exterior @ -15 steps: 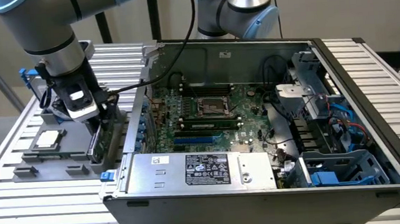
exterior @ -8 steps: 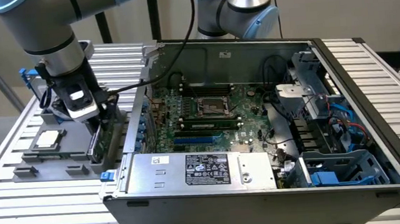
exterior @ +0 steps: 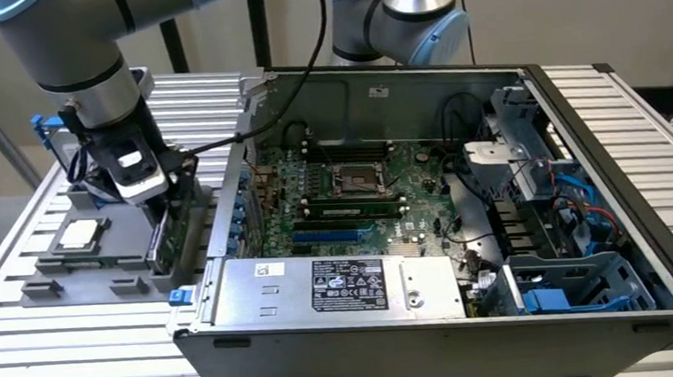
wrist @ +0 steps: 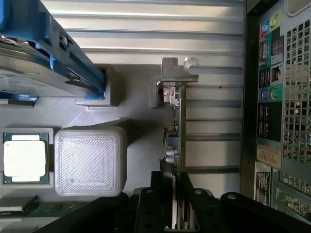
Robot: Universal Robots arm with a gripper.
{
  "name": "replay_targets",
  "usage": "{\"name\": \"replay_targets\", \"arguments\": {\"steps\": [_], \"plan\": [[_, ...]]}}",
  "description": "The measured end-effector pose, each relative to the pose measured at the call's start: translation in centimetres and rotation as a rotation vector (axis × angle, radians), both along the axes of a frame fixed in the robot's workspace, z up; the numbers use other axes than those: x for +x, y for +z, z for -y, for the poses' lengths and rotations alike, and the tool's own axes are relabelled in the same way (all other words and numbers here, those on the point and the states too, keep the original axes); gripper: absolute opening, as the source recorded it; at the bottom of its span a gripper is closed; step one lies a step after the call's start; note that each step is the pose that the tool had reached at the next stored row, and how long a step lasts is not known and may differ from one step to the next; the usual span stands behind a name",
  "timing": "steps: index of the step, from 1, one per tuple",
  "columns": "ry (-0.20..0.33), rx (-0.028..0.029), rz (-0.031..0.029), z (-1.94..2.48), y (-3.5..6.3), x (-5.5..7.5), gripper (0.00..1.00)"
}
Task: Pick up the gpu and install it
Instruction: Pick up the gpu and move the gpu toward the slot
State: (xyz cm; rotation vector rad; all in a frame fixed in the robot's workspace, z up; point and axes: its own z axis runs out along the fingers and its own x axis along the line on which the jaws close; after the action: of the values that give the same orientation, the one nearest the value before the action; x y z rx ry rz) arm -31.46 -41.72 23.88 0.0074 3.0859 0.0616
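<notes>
While the open computer case lies on its side on the slatted table, the work sits outside it, at the grey parts tray on the exterior view's left.

Tray contents, wrist view: hard drive with blue rails in one corner, the gpu standing on edge in its slot, a square processor flat in its own pocket well apart from the card. The gpu's silvery bracket is at the end away from the gripper.

Gripper: the arm is down over the tray, with one finger on each face of the card's upper edge. Judged as pinching the gpu; no gap is visible on either side. In the exterior view the gpu looks seated in the tray slot, not lifted, just beside the case wall.

Step in hand: the pick, early in the task.

Notes for doing it well (judgement):
- Hold on bare board, not on the components along its face.
- Pull straight along the slot with the card upright; any tilt would jam it against the slot walls.
- Grip is off-centre, away from the bracket, so the bracket end may sag; go slow.
</notes>
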Motion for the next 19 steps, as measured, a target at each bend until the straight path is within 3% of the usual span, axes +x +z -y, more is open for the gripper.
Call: {"name": "replay_targets", "arguments": {"steps": [13,19], "plan": [[0.001,0.001,-0.0003,0.03,0.16,0.0,0.0],[0.001,0.0057,0.0,0.03,1.4,0.0,0.0]]}}
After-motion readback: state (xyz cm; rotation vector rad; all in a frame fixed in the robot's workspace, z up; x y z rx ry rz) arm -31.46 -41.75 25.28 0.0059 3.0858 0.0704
